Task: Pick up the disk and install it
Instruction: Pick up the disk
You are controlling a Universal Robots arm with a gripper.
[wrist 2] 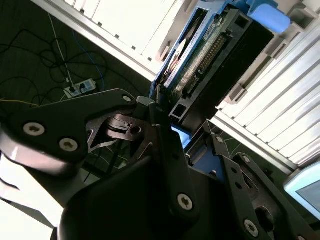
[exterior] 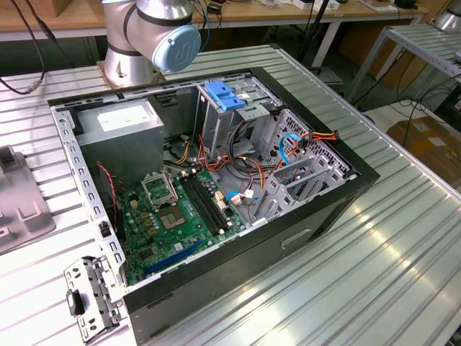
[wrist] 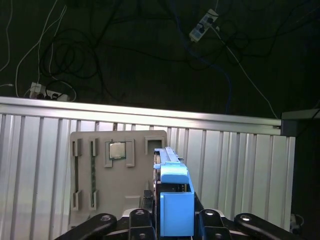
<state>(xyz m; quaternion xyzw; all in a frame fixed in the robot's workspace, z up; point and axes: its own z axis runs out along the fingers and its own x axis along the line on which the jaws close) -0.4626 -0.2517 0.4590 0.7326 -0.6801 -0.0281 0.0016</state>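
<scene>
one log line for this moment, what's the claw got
claw: shut on the disk | disk: edge-on, blue rail toward first wrist view | beyond: grey parts tray | pc case: open | install: not done

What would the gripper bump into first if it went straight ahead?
Probably the grey tray on the table; the disk in the gripper would touch first. Depth is unclear.

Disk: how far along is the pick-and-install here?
Done: the grasp; the gripper is shut on the disk. In hand: the disk, edge-up by the grey tray over the slatted table. Left: the install; it is not in the open computer case.
</scene>
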